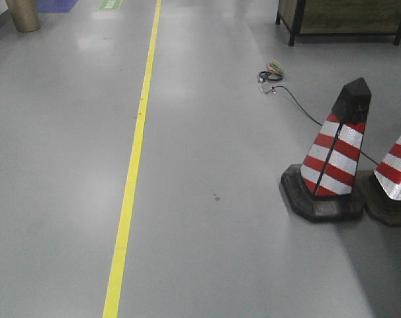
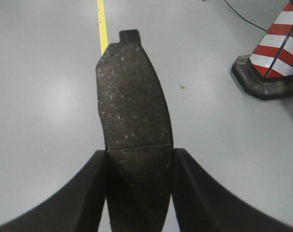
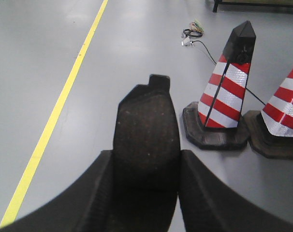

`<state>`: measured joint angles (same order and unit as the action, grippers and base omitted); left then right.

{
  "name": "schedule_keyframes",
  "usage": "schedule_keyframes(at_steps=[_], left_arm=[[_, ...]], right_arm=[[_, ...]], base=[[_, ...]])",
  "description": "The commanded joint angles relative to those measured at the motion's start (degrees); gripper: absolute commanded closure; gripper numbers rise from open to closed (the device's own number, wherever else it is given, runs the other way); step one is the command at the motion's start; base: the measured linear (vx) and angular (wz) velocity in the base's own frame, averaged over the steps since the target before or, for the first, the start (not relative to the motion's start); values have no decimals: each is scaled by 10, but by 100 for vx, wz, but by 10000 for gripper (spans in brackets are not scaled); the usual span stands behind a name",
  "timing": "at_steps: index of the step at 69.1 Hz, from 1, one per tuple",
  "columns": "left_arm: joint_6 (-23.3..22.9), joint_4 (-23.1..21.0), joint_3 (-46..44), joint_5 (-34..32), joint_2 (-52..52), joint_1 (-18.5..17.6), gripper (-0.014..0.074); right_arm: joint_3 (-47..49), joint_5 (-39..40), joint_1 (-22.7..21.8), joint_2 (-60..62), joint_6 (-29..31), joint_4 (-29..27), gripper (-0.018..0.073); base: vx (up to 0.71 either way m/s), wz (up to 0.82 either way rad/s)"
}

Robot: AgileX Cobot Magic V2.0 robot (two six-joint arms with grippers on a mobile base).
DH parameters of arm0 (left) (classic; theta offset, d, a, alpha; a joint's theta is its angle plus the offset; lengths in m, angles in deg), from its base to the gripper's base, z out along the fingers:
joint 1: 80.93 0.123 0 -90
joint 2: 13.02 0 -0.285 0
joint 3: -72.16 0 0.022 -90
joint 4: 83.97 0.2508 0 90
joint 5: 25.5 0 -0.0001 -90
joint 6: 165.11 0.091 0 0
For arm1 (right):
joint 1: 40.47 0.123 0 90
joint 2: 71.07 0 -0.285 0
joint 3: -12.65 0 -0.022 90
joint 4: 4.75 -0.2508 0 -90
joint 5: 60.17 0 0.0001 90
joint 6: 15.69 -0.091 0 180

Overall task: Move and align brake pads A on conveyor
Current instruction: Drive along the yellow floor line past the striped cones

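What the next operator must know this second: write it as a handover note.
The left gripper is shut on a brake pad, friction face towards its camera.
The right gripper is shut on a second brake pad.
Beyond both lies only grey floor, with a yellow line and traffic cones.
Done: two pads are in hand.
Left: set and align them on the conveyor, which no view shows. The other pads are out of view.

Left gripper pinches a brake pad; striped cone stands on grey floor.
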<state>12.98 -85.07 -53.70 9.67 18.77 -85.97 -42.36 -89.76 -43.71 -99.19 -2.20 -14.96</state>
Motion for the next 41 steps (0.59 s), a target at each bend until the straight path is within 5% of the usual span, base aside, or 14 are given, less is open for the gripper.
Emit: schedule_keyframes(at_steps=[1, 41], left_arm=[[-2, -4, -17, -51, 3, -4, 496], [-2, -4, -17, -51, 3, -4, 496]], right_arm=[[18, 50, -3, -3, 1, -4, 480], [18, 49, -3, -3, 1, -4, 480]], base=[[59, -4], [56, -26]])
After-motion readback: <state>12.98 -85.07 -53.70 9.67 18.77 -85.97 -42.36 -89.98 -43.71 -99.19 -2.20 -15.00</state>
